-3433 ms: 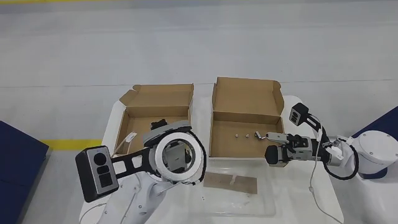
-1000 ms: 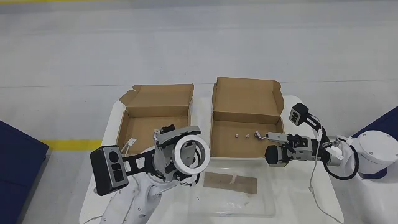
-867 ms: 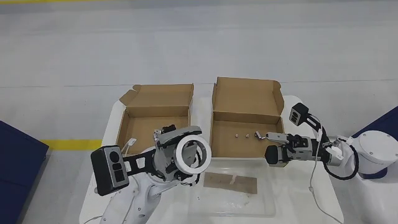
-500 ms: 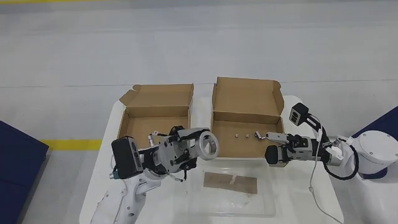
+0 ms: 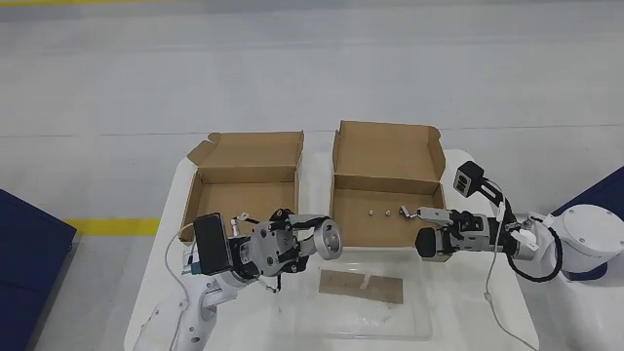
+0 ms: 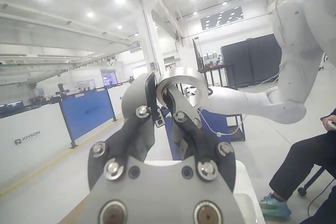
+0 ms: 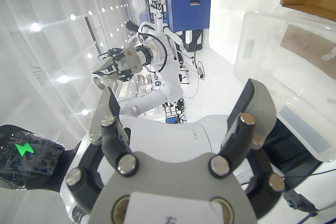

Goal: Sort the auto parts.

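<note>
My left gripper (image 6: 160, 93) is shut on the wall of a silver metal ring (image 6: 181, 84), one finger inside the ring and one outside. In the top view the ring (image 5: 329, 237) hangs just in front of the gap between the two open cardboard boxes. The left box (image 5: 249, 200) has a bare floor. Three small parts (image 5: 381, 213) lie in the right box (image 5: 370, 231). My right gripper (image 7: 181, 101) is open and holds nothing. It sits at the right box's front right corner (image 5: 421, 216). Its wrist view shows the left gripper (image 7: 105, 72) farther off with the ring (image 7: 97, 81).
A clear plastic bin (image 5: 366, 307) stands at the table's front, with a brown cardboard sheet (image 5: 362, 286) in it. The right wrist view has the bin's rim (image 7: 262, 25) close beside my open fingers. The white table edge (image 5: 171, 214) runs left of the left box.
The left arm has lowered and turned, carrying the ring down and to the right, from above the left box's front edge to the gap between the boxes. The right arm has not moved.
</note>
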